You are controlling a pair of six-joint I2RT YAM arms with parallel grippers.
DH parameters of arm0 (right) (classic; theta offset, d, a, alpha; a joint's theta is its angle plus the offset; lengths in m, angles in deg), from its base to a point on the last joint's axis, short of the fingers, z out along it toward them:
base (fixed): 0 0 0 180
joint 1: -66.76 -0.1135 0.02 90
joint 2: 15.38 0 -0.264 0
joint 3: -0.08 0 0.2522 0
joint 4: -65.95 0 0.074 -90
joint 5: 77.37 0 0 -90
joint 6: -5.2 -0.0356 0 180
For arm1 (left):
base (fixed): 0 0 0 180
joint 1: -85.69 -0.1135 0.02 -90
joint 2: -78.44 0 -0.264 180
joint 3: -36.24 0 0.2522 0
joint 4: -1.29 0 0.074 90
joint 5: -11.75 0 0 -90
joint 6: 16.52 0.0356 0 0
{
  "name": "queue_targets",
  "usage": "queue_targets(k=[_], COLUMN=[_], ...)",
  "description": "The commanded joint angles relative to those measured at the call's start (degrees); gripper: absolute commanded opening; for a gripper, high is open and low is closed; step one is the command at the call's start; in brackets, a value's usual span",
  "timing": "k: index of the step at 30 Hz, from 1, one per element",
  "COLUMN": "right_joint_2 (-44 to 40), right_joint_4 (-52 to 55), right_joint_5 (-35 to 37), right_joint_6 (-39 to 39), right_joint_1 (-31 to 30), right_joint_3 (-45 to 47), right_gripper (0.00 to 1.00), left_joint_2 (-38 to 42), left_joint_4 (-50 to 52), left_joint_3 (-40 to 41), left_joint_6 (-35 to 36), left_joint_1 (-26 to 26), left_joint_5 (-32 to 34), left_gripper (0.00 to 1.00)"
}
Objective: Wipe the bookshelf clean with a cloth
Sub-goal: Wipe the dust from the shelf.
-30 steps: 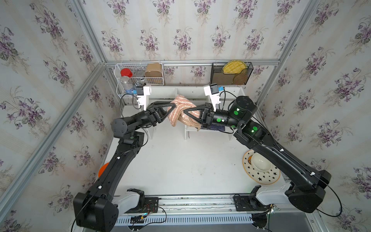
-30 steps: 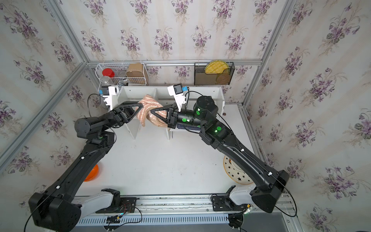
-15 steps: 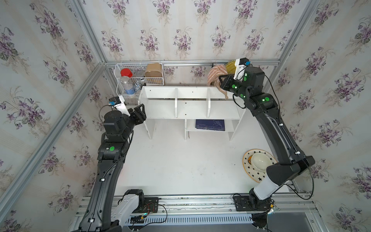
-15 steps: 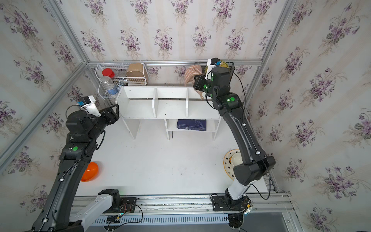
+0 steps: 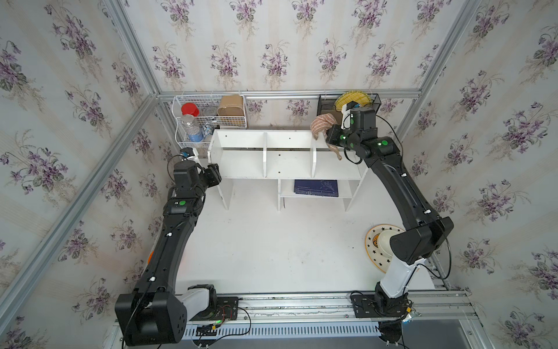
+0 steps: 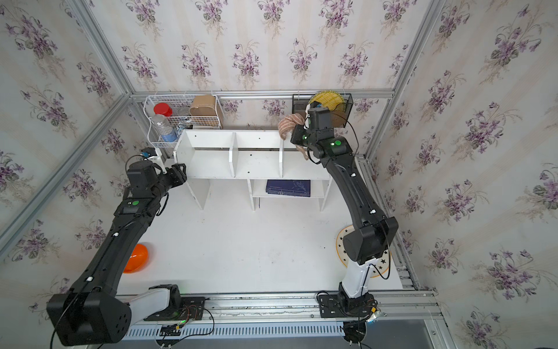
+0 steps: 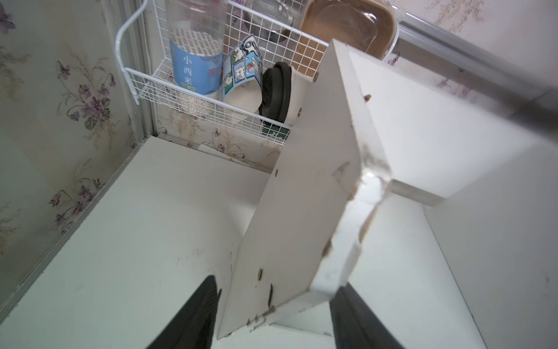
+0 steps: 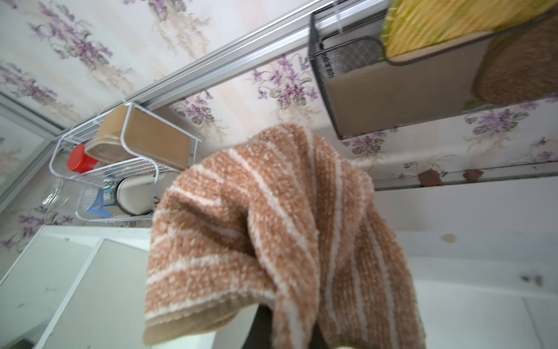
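Tan cloth (image 8: 271,226) hides right tool (image 5: 326,135) clamping it; left tool (image 7: 274,305) straddles bookshelf (image 7: 302,196), grip unclear.

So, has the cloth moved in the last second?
Yes. The cloth went from in front of the bookshelf's middle compartment to its right end, up by the black rack.

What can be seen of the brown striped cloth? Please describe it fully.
The cloth is a soft, nubby tan-brown towel with thin white stripes. It is bunched and held by the shut right gripper, which it mostly hides. In both top views it sits at the back right end of the bookshelf, below the black mesh rack; a thin end dangles over the right compartment.
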Motion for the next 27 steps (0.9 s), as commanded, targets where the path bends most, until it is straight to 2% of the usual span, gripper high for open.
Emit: queue_targets(k=[1,6,10,21,27], right_joint_2=[1.01,3.35,3.78,0.93,1.41], right_joint_4=[0.79,1.93,3.46,10.40,11.23], right_joint_5=[-0.96,-0.38,5.69,14.09,12.36], right_joint_6=[3.39,4.11,4.76,1.37,1.56], right_joint_1=[-2.20,-2.91,-2.31,8.59,8.28], right_joint_3=[-1.95,-4.19,-5.37,-6.60,-6.96], right_gripper=[0.00,0.00,0.00,0.00,0.00], left_joint_2=[-1.16,-1.29,-1.25,-0.91,-0.39], left_joint_4=[-7.62,-11.55,-11.60,-11.57,-11.48], left_joint_3=[0.90,2.47,2.81,3.74,4.04], left_joint_6=[1.35,1.97,2.25,3.07,3.80], left_joint_1=[-0.06,0.03,0.13,0.25,1.00], left_joint_5=[-5.31,-9.07,-9.22,-7.45,-7.30], left_gripper=[0.49,0.31,0.22,0.00,0.00])
